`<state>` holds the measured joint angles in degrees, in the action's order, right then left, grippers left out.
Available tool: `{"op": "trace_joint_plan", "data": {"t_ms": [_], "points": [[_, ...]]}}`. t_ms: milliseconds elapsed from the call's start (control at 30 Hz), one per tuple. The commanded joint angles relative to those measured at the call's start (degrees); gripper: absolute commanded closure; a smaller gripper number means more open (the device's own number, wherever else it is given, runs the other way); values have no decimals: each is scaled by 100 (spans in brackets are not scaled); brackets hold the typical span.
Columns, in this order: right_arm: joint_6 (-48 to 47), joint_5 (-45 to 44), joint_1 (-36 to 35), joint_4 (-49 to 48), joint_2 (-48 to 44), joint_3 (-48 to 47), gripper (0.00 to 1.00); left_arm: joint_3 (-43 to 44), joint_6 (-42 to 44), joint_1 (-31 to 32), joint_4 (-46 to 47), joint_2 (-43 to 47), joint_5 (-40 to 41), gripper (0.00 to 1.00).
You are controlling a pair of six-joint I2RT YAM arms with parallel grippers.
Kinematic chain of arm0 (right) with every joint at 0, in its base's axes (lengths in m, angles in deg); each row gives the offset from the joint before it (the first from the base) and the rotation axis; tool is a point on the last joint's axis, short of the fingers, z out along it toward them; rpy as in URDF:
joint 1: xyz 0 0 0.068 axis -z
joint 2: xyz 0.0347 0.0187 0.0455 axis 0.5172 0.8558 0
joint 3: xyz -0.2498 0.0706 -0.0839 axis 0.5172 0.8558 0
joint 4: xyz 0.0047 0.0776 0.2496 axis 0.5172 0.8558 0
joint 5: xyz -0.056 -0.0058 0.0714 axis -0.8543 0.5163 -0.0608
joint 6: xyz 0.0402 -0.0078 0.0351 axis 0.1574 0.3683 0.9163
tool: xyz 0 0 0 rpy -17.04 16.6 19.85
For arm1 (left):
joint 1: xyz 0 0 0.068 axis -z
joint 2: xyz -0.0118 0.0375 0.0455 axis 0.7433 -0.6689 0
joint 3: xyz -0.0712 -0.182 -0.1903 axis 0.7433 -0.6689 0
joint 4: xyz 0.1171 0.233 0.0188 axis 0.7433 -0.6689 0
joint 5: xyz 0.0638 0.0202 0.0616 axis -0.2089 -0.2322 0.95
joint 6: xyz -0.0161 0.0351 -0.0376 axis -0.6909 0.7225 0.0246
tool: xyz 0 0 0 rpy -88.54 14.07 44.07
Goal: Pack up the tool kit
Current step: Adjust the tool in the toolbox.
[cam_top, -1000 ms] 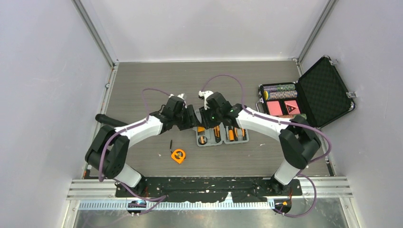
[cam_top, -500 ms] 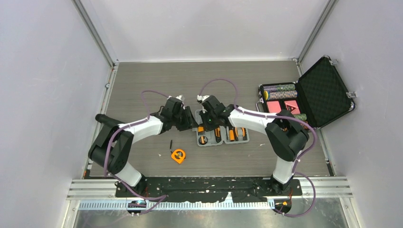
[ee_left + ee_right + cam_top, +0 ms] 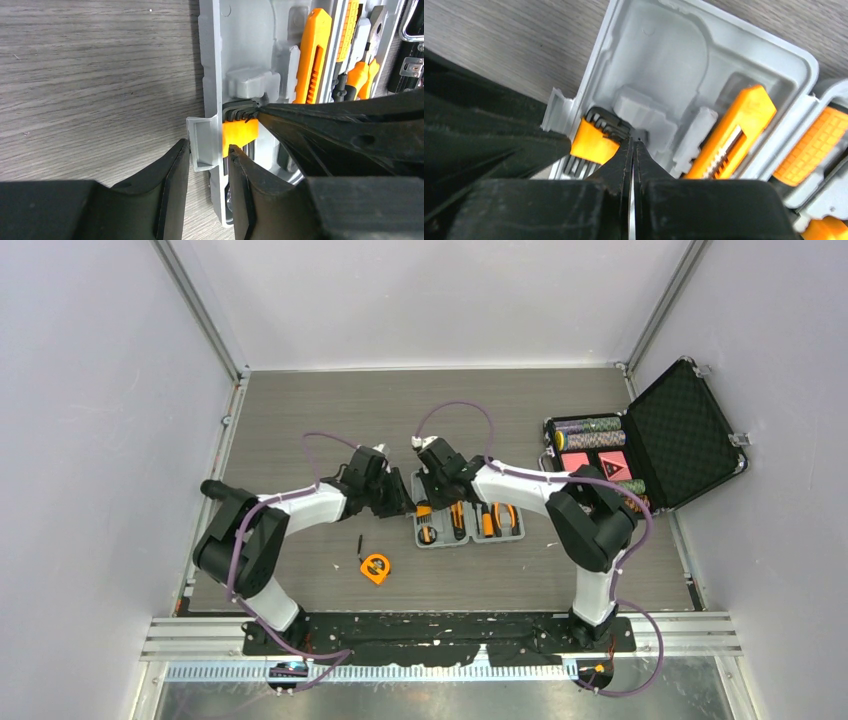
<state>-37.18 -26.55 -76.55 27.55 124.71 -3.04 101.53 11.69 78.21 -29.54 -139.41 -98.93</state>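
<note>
The right jaws are shut, finger (image 3: 616,172) against finger, with only a hairline slit between them. Their tips rest on the black keys of the hex key set (image 3: 591,142), whose orange holder sits in a moulded slot at the edge of the grey case (image 3: 659,45). Just ahead of the tips rise grey moulded posts. Off to one side the orange utility knife (image 3: 731,125) lies in its slot. Past it is a ribbed orange handle (image 3: 819,145) in the case's other half.

The left jaws stand narrow, their fingers (image 3: 172,185) straddling the latch tab (image 3: 201,142) on the case's outer rim, facing the right tips across the hex key set. One finger touches the tab's outer face, but I cannot tell whether the pair pinches it. Beyond them, toward the far side of the case, the orange-and-black pliers (image 3: 364,75) lie seated.

The case lies open and flat on the tabletop (image 3: 320,410) between the two arms. The tape measure (image 3: 376,568) lies outside it, back toward the arm bases from the left jaws. A thin black piece (image 3: 359,542) lies just beside the tape measure. Well past the right arm's elbow stands the open black poker chip case (image 3: 680,430).
</note>
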Motion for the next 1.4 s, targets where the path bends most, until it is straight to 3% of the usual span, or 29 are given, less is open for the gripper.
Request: {"op": "trace_joint_plan", "data": {"t_ms": [0, 233, 433, 800, 1100, 1367], "points": [[-236, -584, -121, 451, 450, -323, 95, -24, 13, 12, 158, -120, -267, 66], [-324, -686, -343, 893, 733, -633, 95, -140, -140, 6, 351, -109, -327, 69], [-387, -710, -293, 892, 239, -758, 94, -159, -219, 11, 390, -114, -346, 72], [-188, -224, -219, 675, -687, -826, 71, -346, -488, 8, 624, -68, -463, 76], [83, -353, -215, 769, -258, -788, 50, -254, -561, 8, 584, -16, -391, 76], [386, -429, -197, 992, 14, -733, 47, -187, -642, 4, 626, 11, -402, 75]]}}
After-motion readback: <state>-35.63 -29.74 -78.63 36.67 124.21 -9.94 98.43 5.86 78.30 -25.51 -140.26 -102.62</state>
